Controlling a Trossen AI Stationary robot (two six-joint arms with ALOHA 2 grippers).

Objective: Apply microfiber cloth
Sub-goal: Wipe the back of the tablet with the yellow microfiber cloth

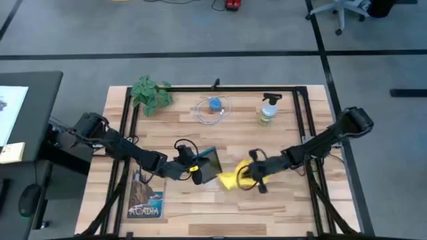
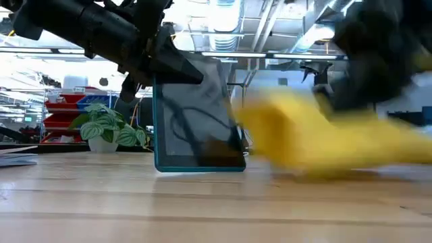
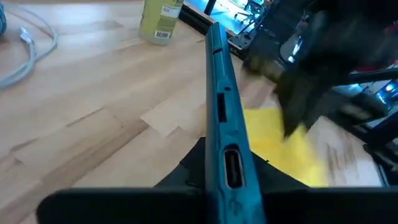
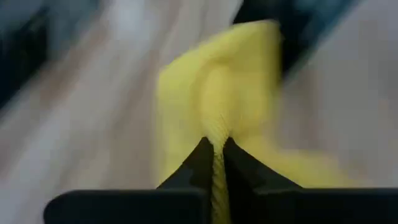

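Near the middle of the wooden desk [image 1: 280, 207], the left gripper [image 1: 194, 168] holds a teal-edged tablet [image 2: 196, 121] upright on its edge, jaws clamped on the frame. Just beside it, the right gripper [image 1: 251, 175] pinches a fold of the yellow microfiber cloth [image 4: 217, 118] between narrow jaws, the fabric trailing onto the desk beside the tablet. A spray bottle [image 1: 267, 110], coiled cable [image 1: 212, 110] and potted plant [image 1: 151, 93] line the far edge.

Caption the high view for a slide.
Left gripper holds the tablet upright while right gripper brings the microfiber cloth beside it.
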